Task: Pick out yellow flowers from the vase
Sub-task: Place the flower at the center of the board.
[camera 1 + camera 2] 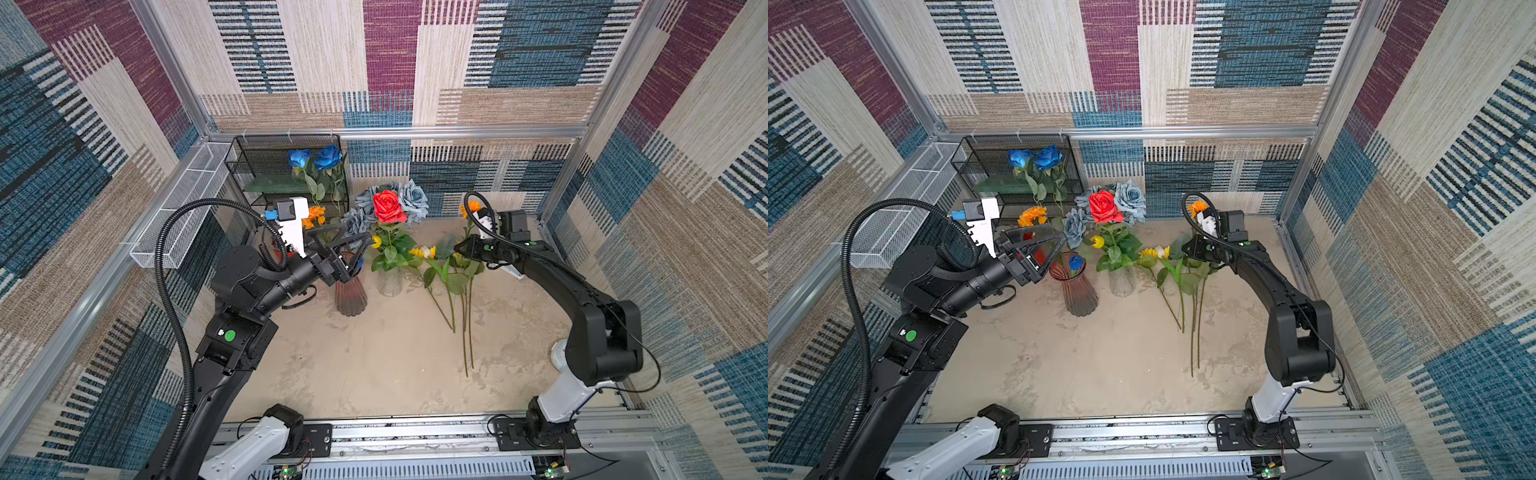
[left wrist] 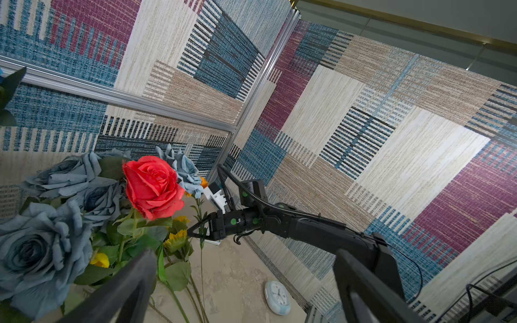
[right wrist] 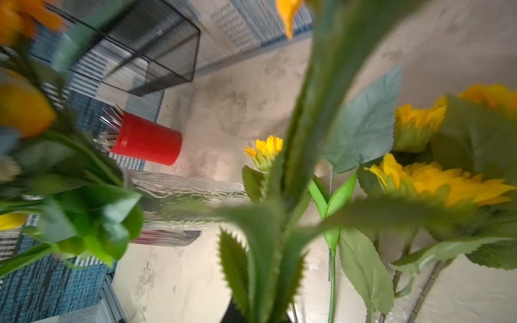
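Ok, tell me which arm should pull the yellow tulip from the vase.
Probably left: the left gripper is open beside the yellow tulip; the right gripper is shut on a flower stem.

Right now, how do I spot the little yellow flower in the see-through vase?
Find the clear vase in the middle of the table, topped by a big red rose. Just below the rose, low among the green leaves, sits the yellow flower. It is small and bright yellow, unlike the red rose above and the grey-blue roses around it.
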Available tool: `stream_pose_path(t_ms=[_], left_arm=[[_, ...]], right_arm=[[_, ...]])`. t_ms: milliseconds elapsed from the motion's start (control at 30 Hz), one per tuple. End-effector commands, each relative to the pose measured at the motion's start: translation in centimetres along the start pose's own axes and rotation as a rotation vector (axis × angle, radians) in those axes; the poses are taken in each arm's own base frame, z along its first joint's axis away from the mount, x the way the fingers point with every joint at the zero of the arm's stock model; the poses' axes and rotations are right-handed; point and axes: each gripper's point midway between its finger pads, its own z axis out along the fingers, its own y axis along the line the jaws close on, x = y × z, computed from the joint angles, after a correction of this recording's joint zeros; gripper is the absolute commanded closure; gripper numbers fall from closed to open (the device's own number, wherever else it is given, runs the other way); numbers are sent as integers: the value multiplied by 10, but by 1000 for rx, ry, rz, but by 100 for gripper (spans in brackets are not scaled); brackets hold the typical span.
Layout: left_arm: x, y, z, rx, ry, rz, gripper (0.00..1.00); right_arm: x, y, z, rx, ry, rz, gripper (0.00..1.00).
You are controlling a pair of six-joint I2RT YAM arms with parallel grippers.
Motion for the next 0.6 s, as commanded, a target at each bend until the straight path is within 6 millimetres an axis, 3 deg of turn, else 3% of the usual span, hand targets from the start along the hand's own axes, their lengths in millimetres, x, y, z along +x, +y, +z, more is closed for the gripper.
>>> stream_pose_path(t_ms=[0,167,300,433,567], left_arm=[[-4,-2,-1,-8,-6,38,2],[-4,6,-4,-57,3,59,1],[0,30,-7,-166,18,47,1],[0,44,-11,-204,-5,15,1],[-1,51,-11,-210,-12,-10,1]], right_arm=[[27,-13,27,103,145,-38,99],[46,-26,59,183,227,-53,98],[50,-41,70,231,249,-45,95],[57,-48,76,249,281,-48,82],[60,-49,76,268,287,-58,51]])
